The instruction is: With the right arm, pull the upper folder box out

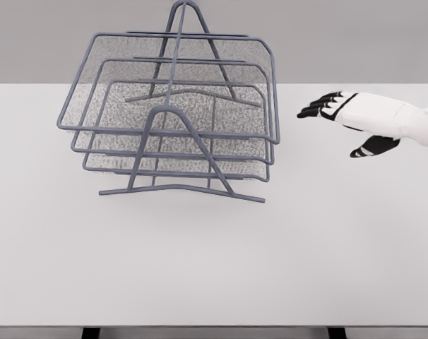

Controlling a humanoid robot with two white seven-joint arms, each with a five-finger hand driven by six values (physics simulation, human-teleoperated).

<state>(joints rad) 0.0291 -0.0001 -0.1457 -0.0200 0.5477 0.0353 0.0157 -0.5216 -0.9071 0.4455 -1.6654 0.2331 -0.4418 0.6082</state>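
A grey wire rack (173, 116) with three stacked mesh trays stands on the white table (214, 261), left of centre and towards the back. The upper tray (173, 85) sits highest, its rounded wire rim (272, 78) facing right. My right hand (325, 106) comes in from the right edge at about the height of the trays. It hovers a short way right of the rack, apart from it. The black-tipped fingers (314, 109) stretch out flat towards the rack, the thumb (369, 147) hangs below, and nothing is held. The left arm is out of sight.
The rack's A-shaped wire frames (173, 152) rise at its front and back, with feet spreading onto the table. The table's front edge (214, 326) runs along the bottom of the picture. A plain grey wall lies behind.
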